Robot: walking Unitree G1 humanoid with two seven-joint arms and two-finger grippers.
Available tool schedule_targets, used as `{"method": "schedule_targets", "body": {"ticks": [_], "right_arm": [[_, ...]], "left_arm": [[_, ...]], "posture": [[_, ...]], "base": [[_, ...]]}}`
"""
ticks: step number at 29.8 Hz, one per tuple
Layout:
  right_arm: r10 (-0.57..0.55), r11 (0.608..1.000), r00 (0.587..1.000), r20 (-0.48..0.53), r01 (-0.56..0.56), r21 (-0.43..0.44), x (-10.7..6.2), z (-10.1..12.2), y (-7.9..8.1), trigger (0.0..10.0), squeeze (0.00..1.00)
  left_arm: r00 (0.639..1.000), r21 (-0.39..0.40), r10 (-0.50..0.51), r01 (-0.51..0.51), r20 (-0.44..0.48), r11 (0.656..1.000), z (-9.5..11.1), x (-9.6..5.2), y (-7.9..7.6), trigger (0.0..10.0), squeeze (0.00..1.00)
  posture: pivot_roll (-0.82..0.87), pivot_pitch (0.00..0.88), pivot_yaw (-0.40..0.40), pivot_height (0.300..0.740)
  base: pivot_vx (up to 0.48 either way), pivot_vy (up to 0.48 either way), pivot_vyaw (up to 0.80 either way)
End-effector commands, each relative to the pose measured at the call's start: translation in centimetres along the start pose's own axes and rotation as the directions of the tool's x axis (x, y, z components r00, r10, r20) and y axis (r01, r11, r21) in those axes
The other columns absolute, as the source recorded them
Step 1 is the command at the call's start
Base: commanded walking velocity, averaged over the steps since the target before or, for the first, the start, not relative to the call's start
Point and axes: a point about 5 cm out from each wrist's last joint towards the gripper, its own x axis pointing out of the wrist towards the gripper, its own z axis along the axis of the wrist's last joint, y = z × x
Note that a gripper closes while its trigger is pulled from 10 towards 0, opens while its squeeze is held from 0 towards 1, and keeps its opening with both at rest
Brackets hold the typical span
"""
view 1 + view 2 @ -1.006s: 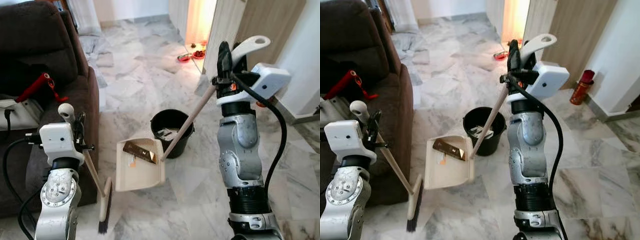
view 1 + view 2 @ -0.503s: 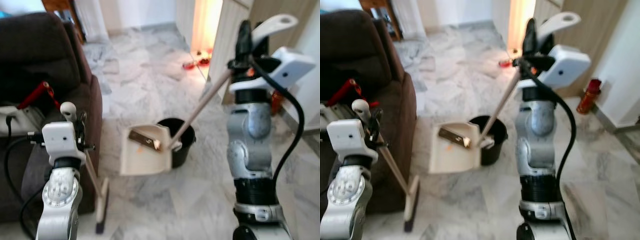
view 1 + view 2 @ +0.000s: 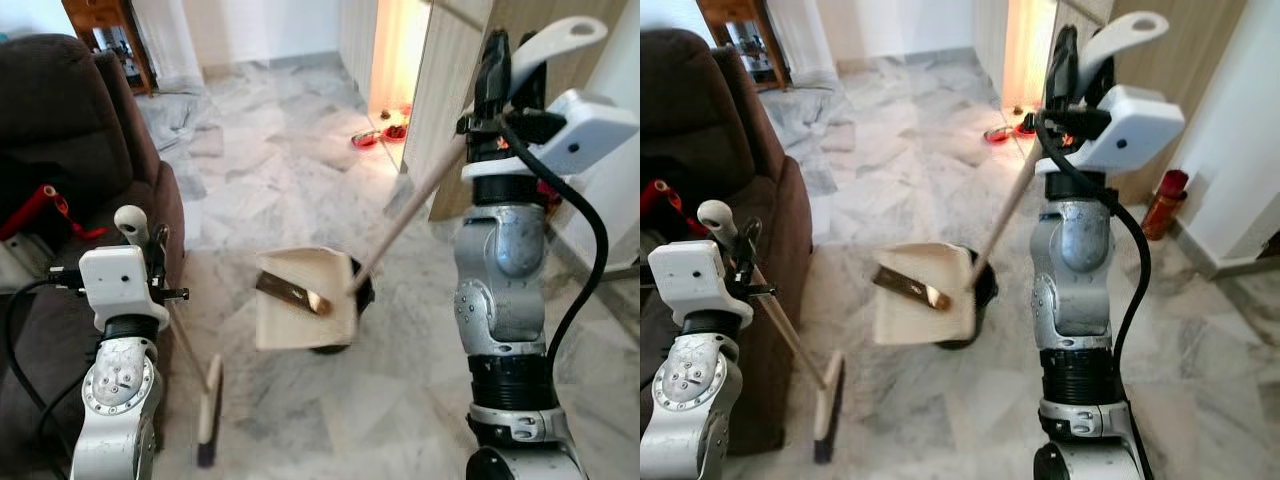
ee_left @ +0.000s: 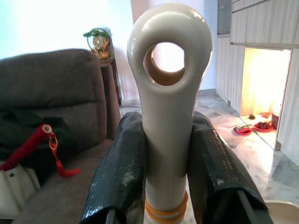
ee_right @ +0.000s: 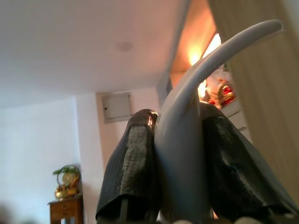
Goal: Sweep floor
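Observation:
My right gripper [image 3: 492, 75] is shut on the long handle of a cream dustpan [image 3: 303, 312], held raised over a black bucket [image 3: 352, 300] on the marble floor. A brown flat piece [image 3: 290, 294] lies in the pan. My left gripper [image 3: 155, 250] is shut on the white-capped handle of a broom [image 3: 208, 415], whose bristle head rests on the floor beside the sofa. In the left wrist view both black fingers [image 4: 121, 177] clamp the broom handle [image 4: 168, 116]. In the right wrist view the fingers [image 5: 133, 168] clamp the dustpan handle [image 5: 187, 154].
A dark brown sofa [image 3: 70, 130] stands at my left with a red item [image 3: 35, 205] on it. A wooden partition [image 3: 450, 90] is at right, red bowls [image 3: 380, 135] by a lit doorway, and a red bottle [image 3: 1165, 200] near the wall.
The dustpan has been moved over the bucket, now covering most of it. The camera view has risen and shifted. The left gripper and broom have moved too, at the same height.

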Motion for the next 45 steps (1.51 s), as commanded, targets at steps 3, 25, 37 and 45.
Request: {"method": "schedule_targets", "body": {"ticks": [3,25,37,45], "right_arm": [[-0.004,0.999,0.995,0.095,-0.001,0.045,0.7,1.8,0.6,10.0,0.00],[-0.002,0.999,0.996,0.087,-0.002,0.046,0.8,1.7,0.5,10.0,0.00],[0.009,0.999,0.996,0.085,-0.013,0.049,0.9,1.6,0.7,10.0,0.00],[0.031,0.998,0.996,0.079,-0.035,0.048,0.8,1.5,0.9,10.0,0.00]], "left_arm": [[0.999,0.018,0.016,-0.017,0.052,1.000,1.0,0.2,0.6,10.0,0.00],[0.995,0.101,0.093,-0.096,0.032,0.990,1.1,-1.2,4.2,10.0,0.00],[0.995,0.095,0.092,-0.095,0.034,0.991,1.1,-1.1,4.1,10.0,0.00],[0.995,0.091,0.092,-0.094,0.033,0.991,1.1,-1.1,4.1,10.0,0.00]], "posture": [[0.05,0.048,0.040,0.740],[0.06,0.069,0.033,0.740],[0.06,0.067,0.031,0.740],[0.06,0.067,0.029,0.740]], "base": [[0.311,0.000,0.00],[0.303,0.000,0.00],[0.297,0.000,0.00],[0.294,0.000,0.05]]}}
